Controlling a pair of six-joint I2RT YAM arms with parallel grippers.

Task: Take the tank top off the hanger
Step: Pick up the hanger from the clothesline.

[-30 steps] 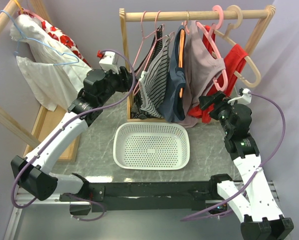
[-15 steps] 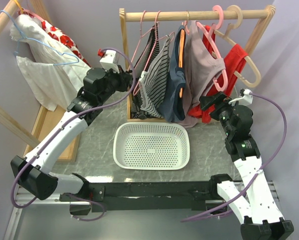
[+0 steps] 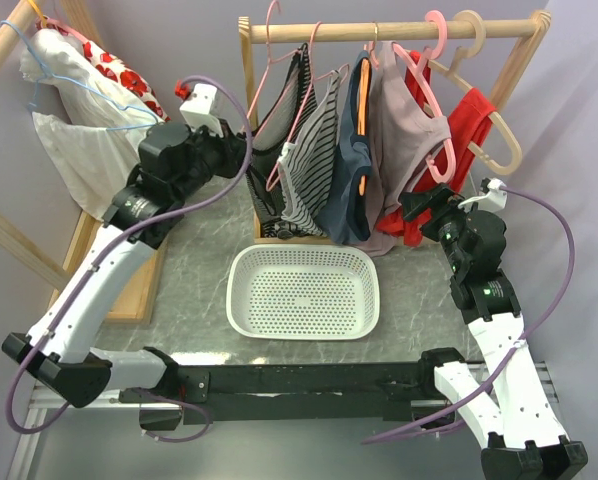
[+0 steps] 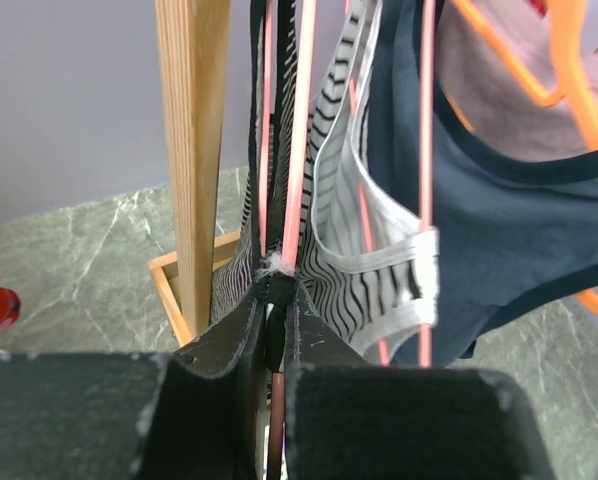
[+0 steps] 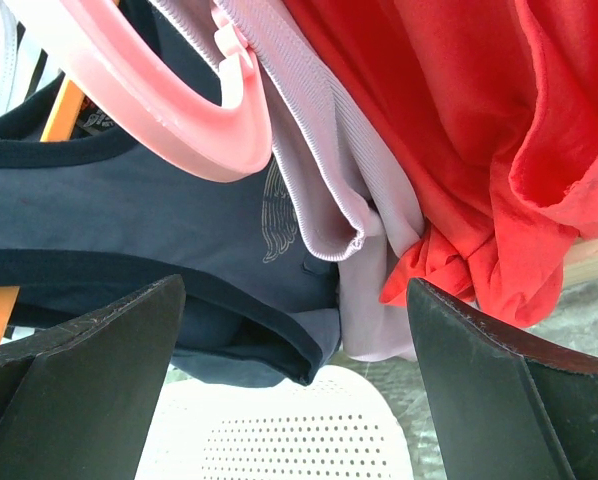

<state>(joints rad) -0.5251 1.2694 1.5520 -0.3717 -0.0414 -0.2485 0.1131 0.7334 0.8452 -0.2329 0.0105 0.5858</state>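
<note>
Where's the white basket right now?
Top view, centre: the white basket sits on the table, just in front of the wooden rack and its hanging tops. Its rim also shows at the bottom of the right wrist view.

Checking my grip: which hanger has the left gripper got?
The leftmost thin pink hanger, its hook sticking up past the rod; the left gripper is shut on its wire.

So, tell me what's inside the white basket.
Inside the white basket only its perforated floor shows, nothing lying in it. From above nothing covers it; the right wrist view catches just one corner.
</note>
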